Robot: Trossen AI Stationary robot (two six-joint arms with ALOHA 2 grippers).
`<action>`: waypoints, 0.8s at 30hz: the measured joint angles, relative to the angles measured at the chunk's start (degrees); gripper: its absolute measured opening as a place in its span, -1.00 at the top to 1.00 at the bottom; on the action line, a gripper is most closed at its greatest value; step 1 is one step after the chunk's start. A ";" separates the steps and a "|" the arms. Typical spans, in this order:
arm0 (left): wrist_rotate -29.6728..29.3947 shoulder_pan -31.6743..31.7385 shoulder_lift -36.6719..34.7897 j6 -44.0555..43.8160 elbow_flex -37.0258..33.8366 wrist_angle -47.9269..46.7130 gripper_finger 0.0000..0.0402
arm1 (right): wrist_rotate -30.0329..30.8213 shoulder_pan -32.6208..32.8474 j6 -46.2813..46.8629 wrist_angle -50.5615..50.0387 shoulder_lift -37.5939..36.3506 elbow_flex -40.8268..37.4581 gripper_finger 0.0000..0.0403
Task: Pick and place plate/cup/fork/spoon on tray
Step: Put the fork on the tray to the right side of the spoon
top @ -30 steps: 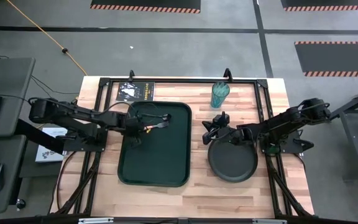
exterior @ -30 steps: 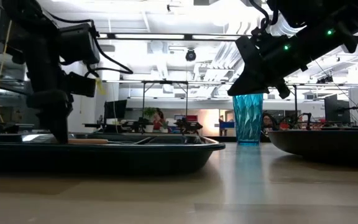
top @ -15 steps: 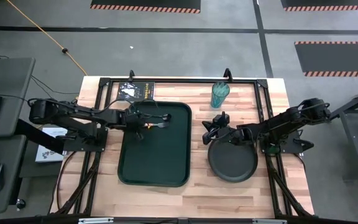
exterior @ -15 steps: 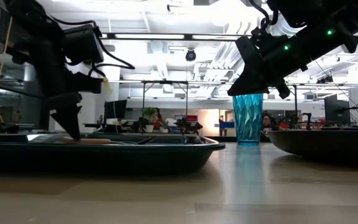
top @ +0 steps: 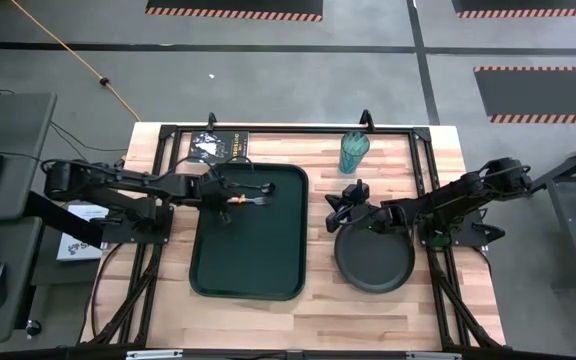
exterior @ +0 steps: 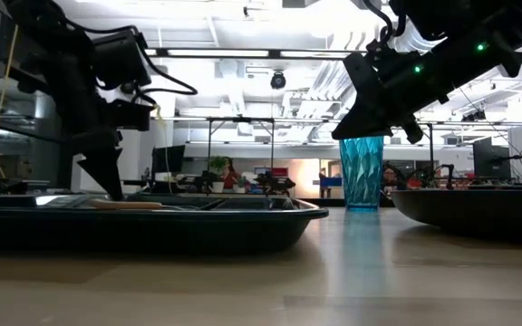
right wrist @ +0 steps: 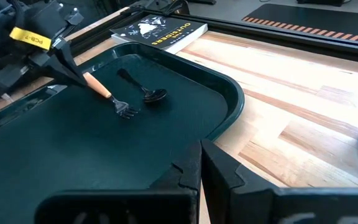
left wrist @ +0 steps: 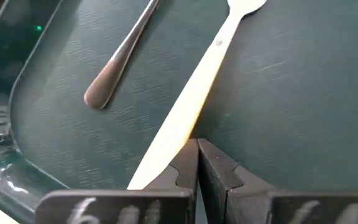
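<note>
1. The fork [top: 247, 201] lies flat in the far part of the green tray [top: 248, 270], wooden handle toward the left arm, tines toward the tray's middle; in the left wrist view the fork [left wrist: 191, 106] runs slantwise across the tray floor
2. The spoon [right wrist: 143, 88] lies beside it on the tray, bowl close to the fork's tines [right wrist: 125, 109], the two apart
3. The left gripper [top: 226, 205] is over the tray's far left area, fingers pressed together and empty, tips just above the fork's handle end
4. The black plate [top: 374, 260] sits on the wooden table [top: 318, 310] to the right of the tray, outside it
5. The right gripper [top: 340, 207] hangs at the plate's far edge, fingers together, holding nothing
6. The teal cup [top: 354, 152] stands upright near the table's far edge, well apart from the tray; a book [top: 219, 147] lies by the tray's far left corner
</note>
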 joint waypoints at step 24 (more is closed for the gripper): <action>4.03 3.88 -0.03 1.93 0.00 -2.92 1.00 | 0.01 0.00 0.02 0.11 0.01 0.00 1.00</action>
